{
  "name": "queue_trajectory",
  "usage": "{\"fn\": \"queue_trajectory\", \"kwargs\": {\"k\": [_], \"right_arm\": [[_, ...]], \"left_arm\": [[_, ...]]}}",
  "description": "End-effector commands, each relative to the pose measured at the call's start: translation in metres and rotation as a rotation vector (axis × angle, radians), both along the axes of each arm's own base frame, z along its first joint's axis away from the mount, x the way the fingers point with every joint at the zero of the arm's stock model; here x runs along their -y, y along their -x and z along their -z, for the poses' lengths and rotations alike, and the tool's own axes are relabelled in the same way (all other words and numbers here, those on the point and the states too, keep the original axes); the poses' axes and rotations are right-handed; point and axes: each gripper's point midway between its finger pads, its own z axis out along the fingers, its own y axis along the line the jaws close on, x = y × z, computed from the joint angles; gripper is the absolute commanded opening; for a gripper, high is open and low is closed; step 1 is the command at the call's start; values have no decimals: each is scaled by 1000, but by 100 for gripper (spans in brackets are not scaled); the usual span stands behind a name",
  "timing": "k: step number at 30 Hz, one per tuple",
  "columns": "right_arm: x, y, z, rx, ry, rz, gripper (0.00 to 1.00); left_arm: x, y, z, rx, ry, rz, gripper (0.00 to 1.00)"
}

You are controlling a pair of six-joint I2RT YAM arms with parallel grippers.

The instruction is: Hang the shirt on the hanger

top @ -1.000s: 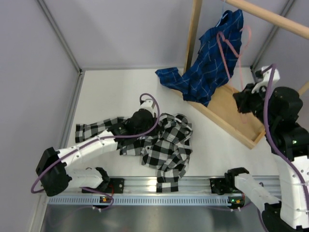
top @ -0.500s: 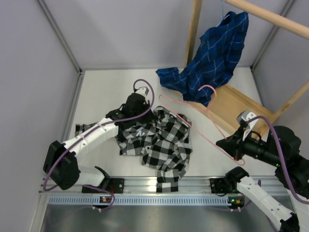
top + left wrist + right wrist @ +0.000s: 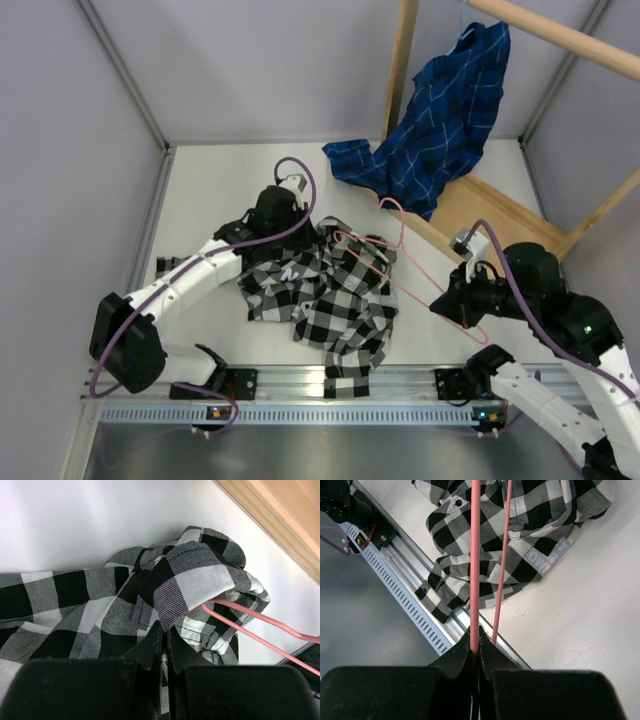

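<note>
shirt (image 3: pixel 330 300): on the table (image 3: pixel 230 180), centre, before the other shirt (image 3: pixel 440 110)
hanger (image 3: pixel 475 555): right of shirt, far end over it
left gripper (image 3: pixel 164 635): on shirt's far-left part
right gripper (image 3: pixel 475 640): at hanger's near-right end

Gripper (image 3: pixel 164 645) closed on shirt (image 3: pixel 200 577) fold; hanger (image 3: pixel 235 607) end beside flap.

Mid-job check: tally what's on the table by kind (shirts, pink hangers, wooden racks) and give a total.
Shirts: 2 (black-and-white check shirt, blue plaid shirt)
Pink hangers: 1 (pink hanger)
Wooden racks: 1 (wooden rack)
Total: 4
</note>
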Motion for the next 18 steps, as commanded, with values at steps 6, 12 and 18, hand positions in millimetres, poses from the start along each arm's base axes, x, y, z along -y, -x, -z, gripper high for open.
{"fn": "queue_trajectory", "kwargs": {"k": [6, 12, 18], "right_arm": [[-30, -26, 4, -10, -72, -20, 0], [-84, -28, -14, 48, -279, -286, 0], [-114, -28, -9, 44, -363, -505, 0]], "left_arm": [[26, 18, -37, 10, 155, 158, 0], [40, 57, -63, 25, 271, 340, 0], [28, 98, -103, 101, 215, 437, 0]]}}
